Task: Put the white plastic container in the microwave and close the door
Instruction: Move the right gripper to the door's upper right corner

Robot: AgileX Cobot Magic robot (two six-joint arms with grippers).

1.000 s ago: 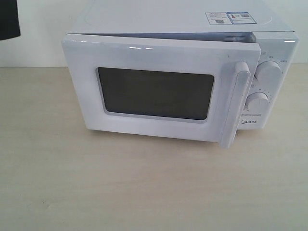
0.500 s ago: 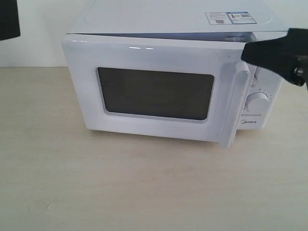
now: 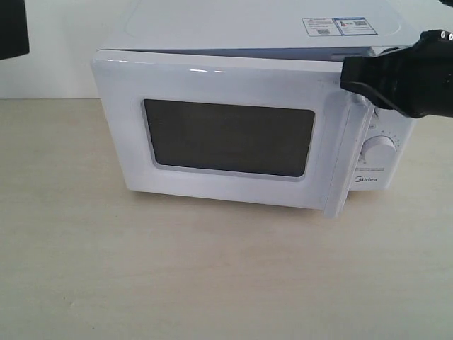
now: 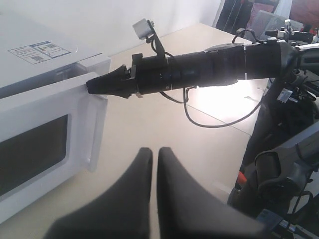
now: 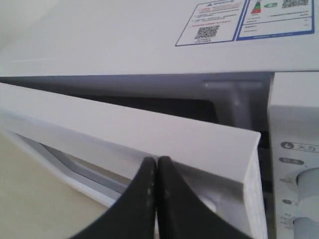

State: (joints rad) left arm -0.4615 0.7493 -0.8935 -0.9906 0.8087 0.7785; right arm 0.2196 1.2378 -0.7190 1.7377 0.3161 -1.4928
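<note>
One closed right claw (image 3: pixel 344 76) advanced to door (image 3: pixel 226 81) edge, door still ajar

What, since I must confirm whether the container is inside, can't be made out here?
- White plastic container: seen in no view; the exterior view's dark window in the wide white door shows nothing inside.
- White boxy microwave cavity: right wrist view shows only a dark gap.
- Upper round dial: exterior view, covered by the shut black right gripper.
</note>
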